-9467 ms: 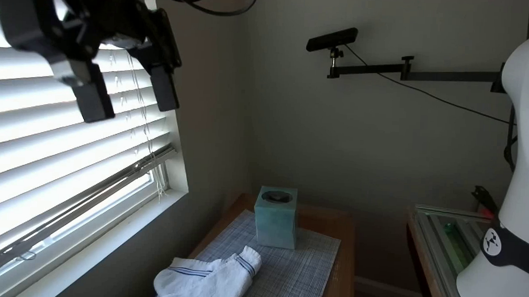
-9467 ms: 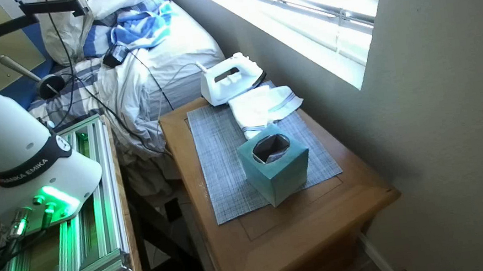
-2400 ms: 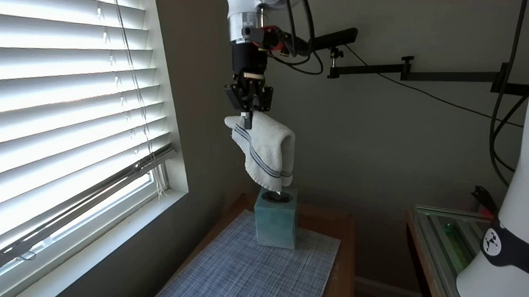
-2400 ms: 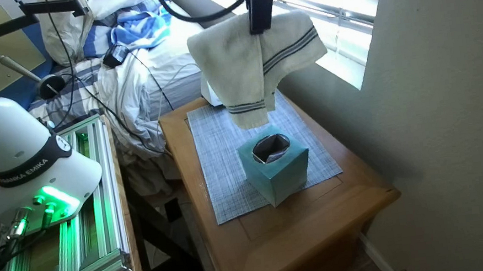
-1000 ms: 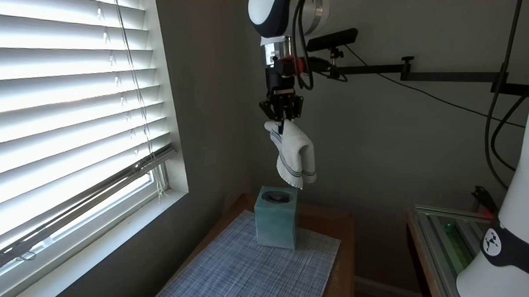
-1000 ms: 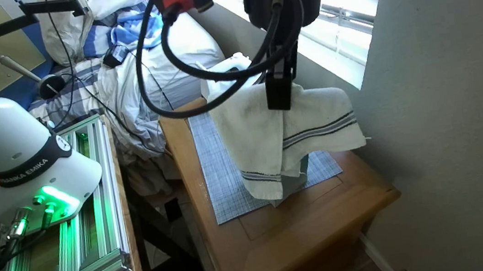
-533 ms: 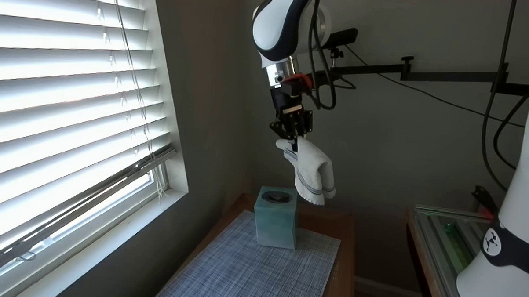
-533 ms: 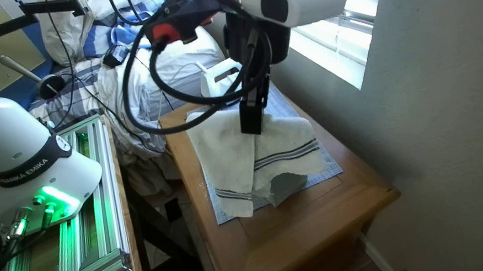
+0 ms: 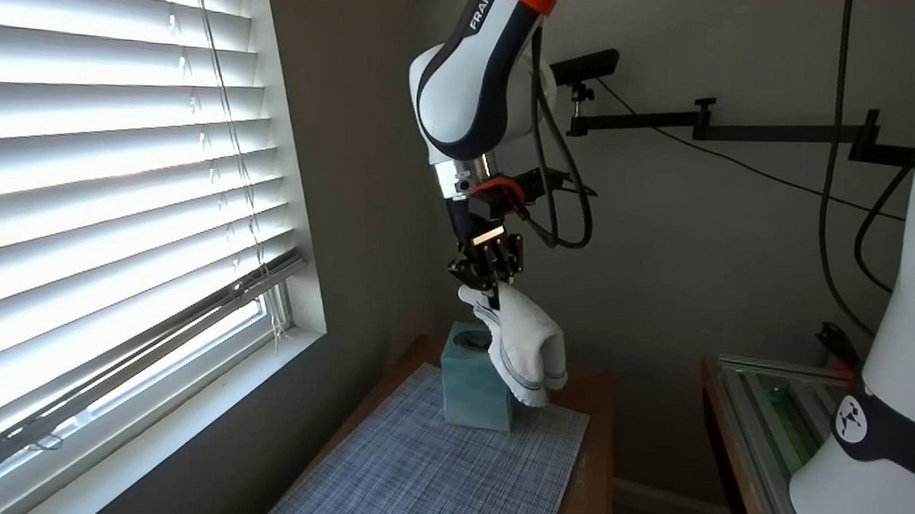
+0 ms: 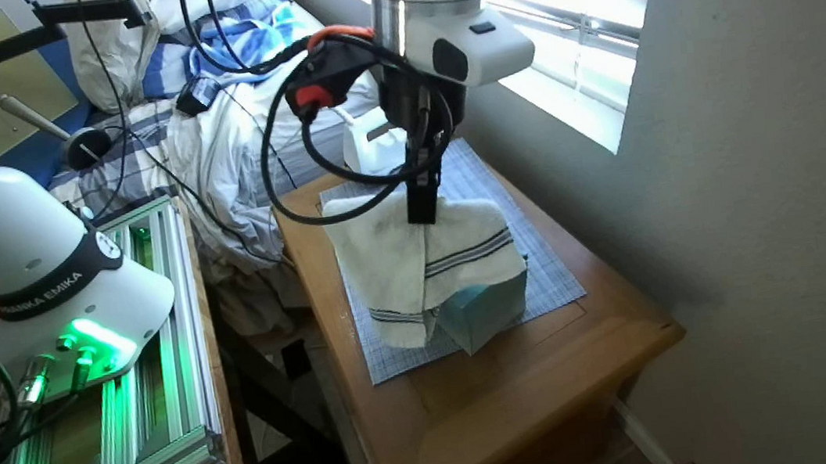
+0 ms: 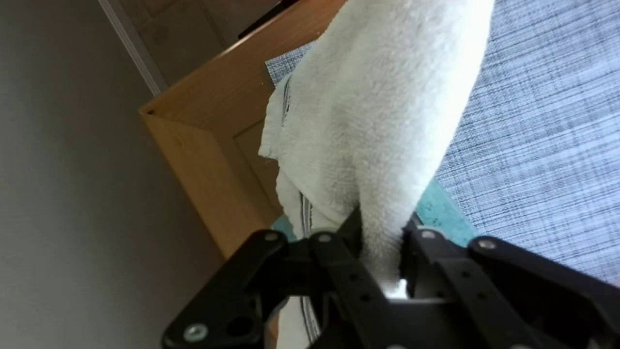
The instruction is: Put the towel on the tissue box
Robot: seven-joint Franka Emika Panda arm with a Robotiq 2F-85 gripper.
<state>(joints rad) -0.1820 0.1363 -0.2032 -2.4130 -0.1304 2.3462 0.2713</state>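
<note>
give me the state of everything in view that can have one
Gripper, closed on the towel
Towel, held up, hanging in folds
Box, upright; whether the towel touches it can't be told
Mat, lying flat
Blinds, lowered, light coming through
Iron, partly hidden; on or off can't be told
Base light, lit green
Bedding, rumpled

Tissue box [image 10: 487,311] partly hidden behind towel [image 10: 384,255], iron [image 10: 364,154] partly covered, window [image 9: 110,176] cut off
</note>
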